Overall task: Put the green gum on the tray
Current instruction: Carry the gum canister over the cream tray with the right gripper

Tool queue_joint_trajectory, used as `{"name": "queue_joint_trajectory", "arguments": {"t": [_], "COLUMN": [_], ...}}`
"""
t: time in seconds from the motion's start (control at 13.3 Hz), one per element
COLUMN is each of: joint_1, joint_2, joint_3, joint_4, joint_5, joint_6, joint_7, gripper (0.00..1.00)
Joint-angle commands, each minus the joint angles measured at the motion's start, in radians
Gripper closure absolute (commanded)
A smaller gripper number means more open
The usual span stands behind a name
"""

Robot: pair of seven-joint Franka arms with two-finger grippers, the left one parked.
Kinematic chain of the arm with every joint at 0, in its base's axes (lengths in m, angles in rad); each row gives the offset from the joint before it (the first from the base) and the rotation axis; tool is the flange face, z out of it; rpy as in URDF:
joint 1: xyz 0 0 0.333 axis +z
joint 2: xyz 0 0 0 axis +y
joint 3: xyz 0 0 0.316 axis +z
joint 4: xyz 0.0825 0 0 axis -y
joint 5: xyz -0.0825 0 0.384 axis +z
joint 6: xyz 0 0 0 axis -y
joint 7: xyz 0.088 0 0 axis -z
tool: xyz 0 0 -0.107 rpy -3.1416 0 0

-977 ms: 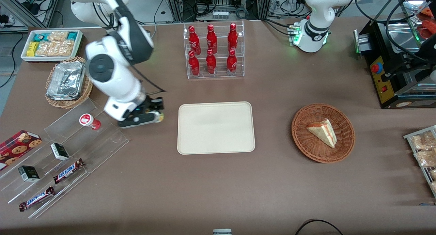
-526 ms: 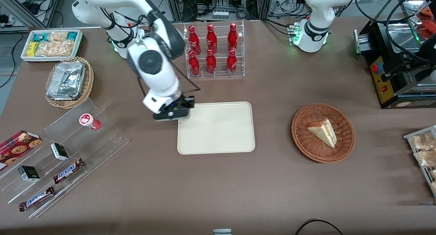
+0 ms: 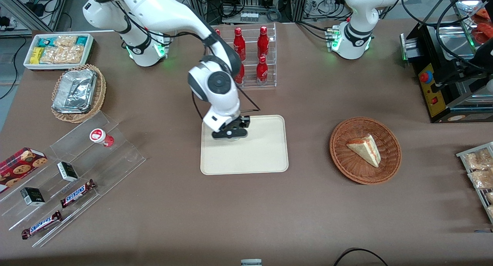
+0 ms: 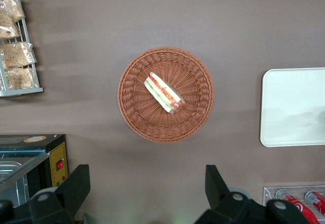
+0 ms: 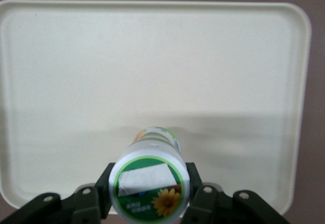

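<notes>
- Pincer poised over the tray, above the part nearer the working arm's end and farther from the front camera; clenched on the green gum, one finger pressed to each side of the bottle just under the lid; same pincer seen in the wrist view
- Green gum held upright, green-rimmed lid facing the wrist camera, white patch and sunflower print on top; bottle almost wholly hidden under the pincer in the front view; cannot tell whether its base touches the tray
- Tray cream, rounded corners, low rim; lying flat on the brown surface; one end of it also showing in the left wrist view
- Red-lidded bottle standing on a clear stepped rack toward the working arm's end; chocolate bars and small dark boxes on the lower steps
- Clear stand of red bottles farther from the front camera than the tray, partly covered by the arm
- Wicker basket with a sandwich wedge toward the parked arm's end, well apart from the tray
</notes>
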Motion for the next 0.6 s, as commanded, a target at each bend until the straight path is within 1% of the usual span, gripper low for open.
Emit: {"name": "queue_joint_trajectory", "arguments": {"t": [0.0,0.38,0.53], "joint_1": [0.024,0.024,0.024], "joint_2": [0.056,0.088,0.094], "joint_3": [-0.013,-0.012,-0.012], "joint_4": [0.049,0.049,0.049], "joint_5": [0.008,0.006,0.005], "joint_6": [0.047,0.080,0.081], "joint_7": [0.022,0.022,0.020], "gripper": [1.00,1.00,0.97]}}
